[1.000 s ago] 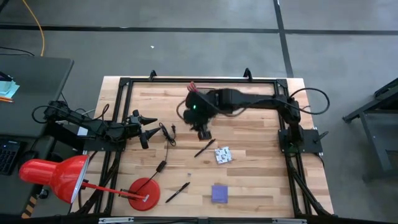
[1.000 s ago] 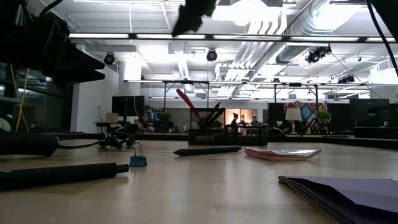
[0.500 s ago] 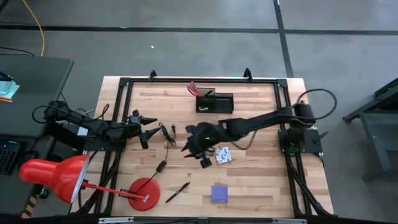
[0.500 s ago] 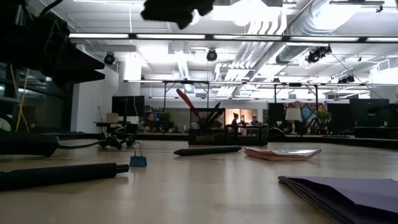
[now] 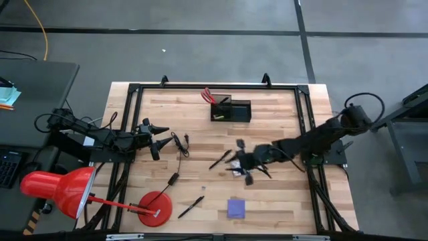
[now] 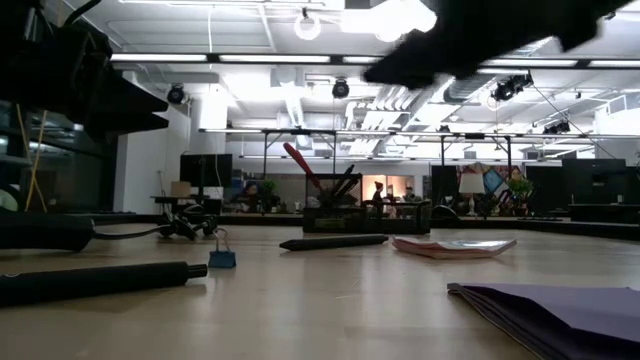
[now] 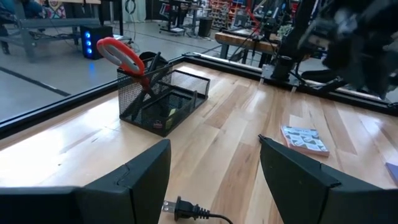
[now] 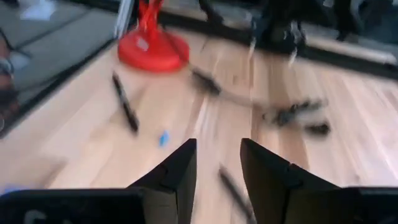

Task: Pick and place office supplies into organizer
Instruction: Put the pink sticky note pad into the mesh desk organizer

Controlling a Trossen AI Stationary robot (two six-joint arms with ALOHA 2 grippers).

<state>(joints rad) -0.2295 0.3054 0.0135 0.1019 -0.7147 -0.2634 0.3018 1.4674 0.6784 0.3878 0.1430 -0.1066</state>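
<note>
Wooden table (image 5: 281, 201): your right gripper (image 5: 245, 169) at frame centre, fingers parted, empty, beside packet (image 7: 304, 139); left gripper (image 5: 159, 137) spread

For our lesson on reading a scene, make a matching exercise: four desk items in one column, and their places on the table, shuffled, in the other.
Items
1. red-handled scissors
2. purple square sticky-note pad
3. round red lamp base
4. white patterned packet

Places
A. near table edge, left of the purple pad
B. standing in the black mesh organizer
C. flat on the wood, mid-table, close to the right gripper
D. near table edge, right of the lamp base

Pairs: 1-B, 2-D, 3-A, 4-C
</note>
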